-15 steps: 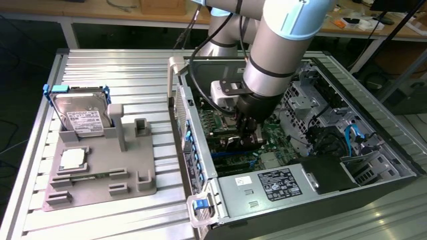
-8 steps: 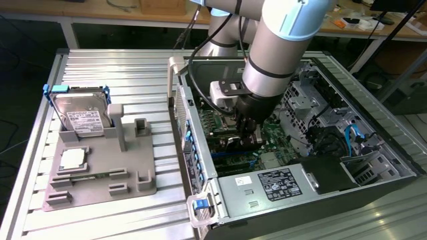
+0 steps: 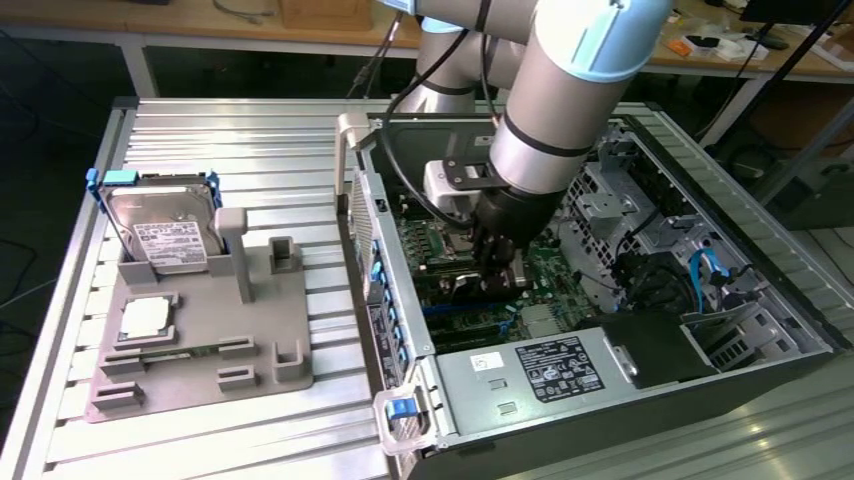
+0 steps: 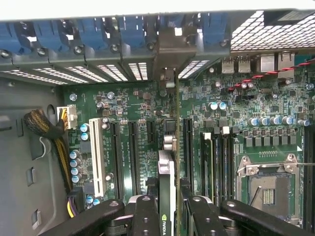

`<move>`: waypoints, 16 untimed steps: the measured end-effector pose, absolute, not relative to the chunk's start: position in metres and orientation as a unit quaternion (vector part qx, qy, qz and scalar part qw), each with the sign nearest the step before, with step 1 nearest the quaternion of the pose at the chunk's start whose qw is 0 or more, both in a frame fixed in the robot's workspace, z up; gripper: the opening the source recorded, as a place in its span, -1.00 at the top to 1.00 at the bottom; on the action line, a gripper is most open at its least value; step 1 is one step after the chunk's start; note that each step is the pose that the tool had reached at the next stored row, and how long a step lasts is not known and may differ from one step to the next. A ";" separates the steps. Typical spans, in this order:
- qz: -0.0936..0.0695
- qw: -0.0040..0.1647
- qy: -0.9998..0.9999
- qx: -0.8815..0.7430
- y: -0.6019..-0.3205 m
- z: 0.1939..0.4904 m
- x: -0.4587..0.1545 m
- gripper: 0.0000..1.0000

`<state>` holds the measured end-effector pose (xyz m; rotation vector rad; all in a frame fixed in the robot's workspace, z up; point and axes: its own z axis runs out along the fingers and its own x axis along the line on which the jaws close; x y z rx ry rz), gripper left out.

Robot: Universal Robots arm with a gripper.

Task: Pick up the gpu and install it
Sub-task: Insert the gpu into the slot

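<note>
The jaws squeeze the card (image 4: 167, 189), standing on edge inside the computer box (image 3: 387, 250) at 3 o'clock from the grey tray (image 3: 200, 368) in the exterior view, and if it misses its black slot (image 4: 187, 147) it could bump and scratch the green board (image 4: 275, 98).

A hard drive (image 3: 167, 235) leaned in a grey holder (image 3: 200, 370) on the table (image 3: 227, 140), near what looked like a chip (image 3: 144, 318). The open case (image 3: 781, 300) held a motherboard (image 4: 133, 98) and power supply (image 3: 547, 365).
</note>
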<state>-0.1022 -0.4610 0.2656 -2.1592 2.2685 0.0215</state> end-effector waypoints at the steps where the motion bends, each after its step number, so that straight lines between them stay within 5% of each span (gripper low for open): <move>1: 0.008 0.004 0.724 -0.689 -0.461 0.266 -0.102 0.45; 16: 0.018 -0.001 0.724 -0.689 -0.461 0.263 -0.099 0.45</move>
